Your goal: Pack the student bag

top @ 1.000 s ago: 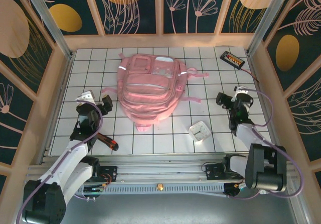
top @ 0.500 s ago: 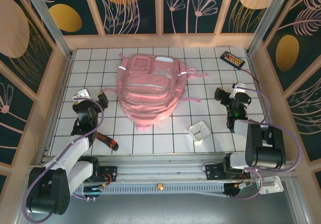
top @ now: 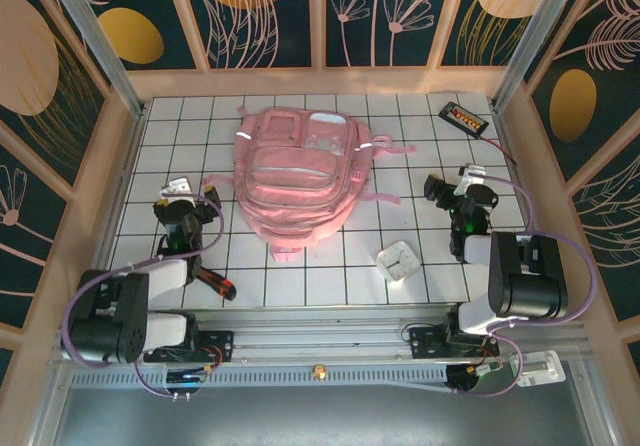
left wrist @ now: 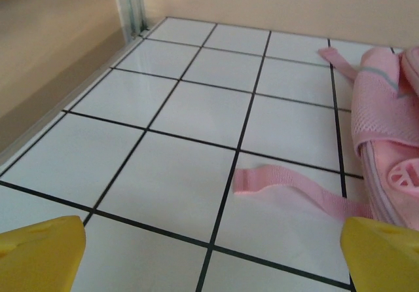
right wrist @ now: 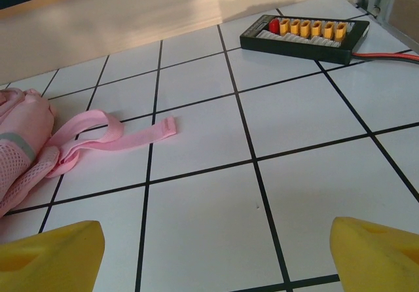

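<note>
The student bag (top: 300, 176), a big pink backpack with white reflective strips, lies flat in the middle of the tiled table. My left gripper (top: 193, 194) hovers just off the bag's left side, open and empty. In the left wrist view its yellow fingertips (left wrist: 39, 256) frame bare tiles, with the bag's edge (left wrist: 393, 141) and a loose pink strap (left wrist: 288, 184) ahead on the right. My right gripper (top: 455, 186) stands open and empty to the right of the bag. The right wrist view has a pink strap (right wrist: 118, 135) lying ahead on the left, and the gripper (right wrist: 213, 259) is over bare tile.
A black board with yellow connectors (top: 463, 117) and a red wire lies at the far right corner, also in the right wrist view (right wrist: 304, 33). A white square item (top: 398, 260) sits below the bag's right side. An orange-and-black pen-like thing (top: 215, 283) lies near the left arm. Wooden walls ring the table.
Both grippers have stayed near the bag. The left gripper came down slightly and the right gripper shifted slightly left and toward the far side. Both stayed open and empty.
</note>
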`<action>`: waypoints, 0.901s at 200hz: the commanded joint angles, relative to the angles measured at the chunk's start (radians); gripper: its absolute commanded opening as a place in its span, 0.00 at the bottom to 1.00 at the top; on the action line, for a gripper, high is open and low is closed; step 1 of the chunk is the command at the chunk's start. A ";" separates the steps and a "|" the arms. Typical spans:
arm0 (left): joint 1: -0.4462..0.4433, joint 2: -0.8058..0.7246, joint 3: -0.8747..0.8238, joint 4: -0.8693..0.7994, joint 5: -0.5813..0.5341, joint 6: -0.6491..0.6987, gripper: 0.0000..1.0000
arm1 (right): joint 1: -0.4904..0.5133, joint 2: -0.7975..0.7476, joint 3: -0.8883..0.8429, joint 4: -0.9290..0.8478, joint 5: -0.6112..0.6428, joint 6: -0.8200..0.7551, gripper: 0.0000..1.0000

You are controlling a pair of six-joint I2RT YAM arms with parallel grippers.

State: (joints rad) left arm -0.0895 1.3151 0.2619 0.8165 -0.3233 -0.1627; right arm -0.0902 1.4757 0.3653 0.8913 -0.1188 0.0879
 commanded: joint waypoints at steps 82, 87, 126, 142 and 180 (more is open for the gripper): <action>0.010 0.168 -0.101 0.574 0.080 0.136 0.99 | 0.014 0.002 0.008 0.056 -0.030 -0.037 0.88; 0.010 0.192 -0.106 0.596 0.074 0.133 0.99 | 0.019 -0.003 -0.001 0.068 -0.029 -0.045 0.88; 0.022 0.212 -0.057 0.534 -0.003 0.086 0.99 | 0.085 -0.049 -0.169 0.348 0.044 -0.122 0.88; 0.022 0.212 -0.060 0.543 -0.044 0.073 0.99 | 0.091 -0.021 -0.233 0.497 0.075 -0.123 0.89; 0.022 0.213 -0.064 0.549 -0.045 0.075 0.99 | 0.092 0.104 -0.274 0.713 0.113 -0.116 0.91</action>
State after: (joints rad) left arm -0.0765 1.5269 0.1844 1.3037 -0.3458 -0.0647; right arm -0.0044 1.5333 0.1001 1.3746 -0.0631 -0.0044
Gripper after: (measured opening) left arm 0.988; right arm 0.897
